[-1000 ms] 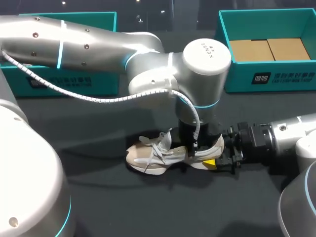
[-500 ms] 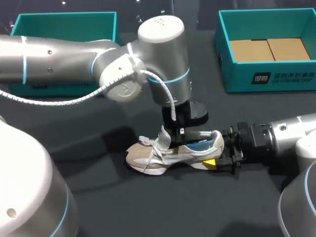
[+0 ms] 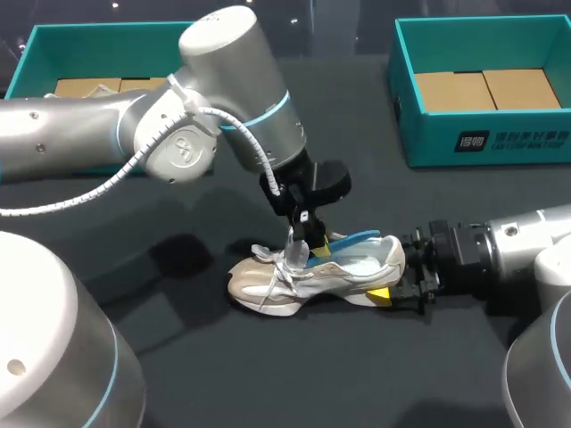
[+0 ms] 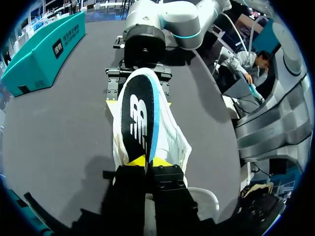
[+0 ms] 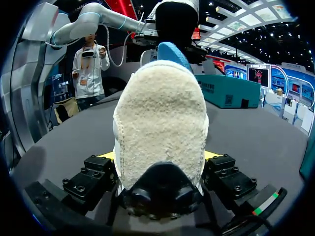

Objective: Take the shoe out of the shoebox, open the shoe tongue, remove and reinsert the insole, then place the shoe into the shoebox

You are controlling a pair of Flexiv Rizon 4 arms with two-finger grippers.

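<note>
A beige and white shoe (image 3: 303, 275) lies on its sole on the dark table, toe to the left. My left gripper (image 3: 307, 239) is shut on the middle of the insole (image 3: 355, 241), which rises blue-edged out of the shoe's opening. In the left wrist view the insole (image 4: 139, 118) shows a black top face with a white logo, pinched between the yellow fingertips (image 4: 137, 161), above the shoe (image 4: 174, 145). My right gripper (image 3: 400, 287) grips the shoe's heel from both sides. The right wrist view shows the fuzzy heel (image 5: 160, 123) between its fingers (image 5: 91, 179), with the insole (image 5: 172, 51) sticking up behind.
A teal shoebox (image 3: 482, 147) with a cardboard liner stands at the back right. A second teal box (image 3: 40, 49) sits at the back left, partly behind my left arm (image 3: 223, 116).
My left arm has swung left and lifted, drawing the insole up and partly out of the shoe. The shoe and my right gripper have stayed in place.
</note>
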